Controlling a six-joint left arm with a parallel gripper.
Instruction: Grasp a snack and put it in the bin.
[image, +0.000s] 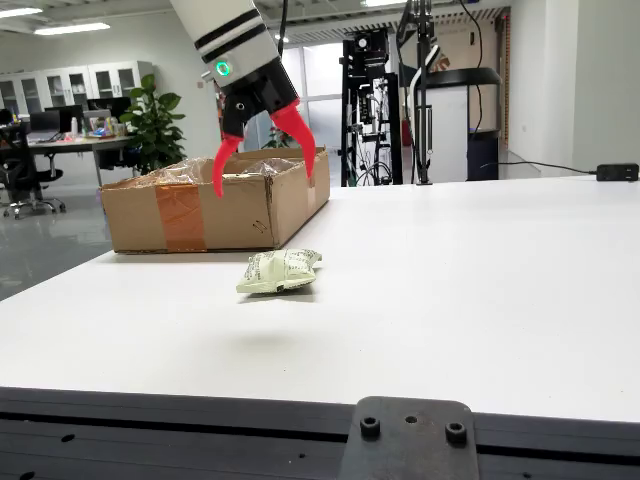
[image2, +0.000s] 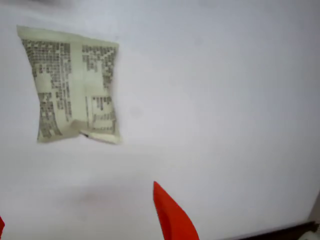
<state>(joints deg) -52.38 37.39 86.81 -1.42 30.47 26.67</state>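
Red-fingered, your gripper hangs spread and empty above the table, the snack lying ungrasped on the tabletop, so grasping and carrying to the bin remain.

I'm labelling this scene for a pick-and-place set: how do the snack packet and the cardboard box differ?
The snack packet is small, pale green and crumpled; the cardboard box is large, brown and rigid. The packet lies flat nearer the camera; the box stands open-topped farther back, behind the open end effector. Both rest on the white table.
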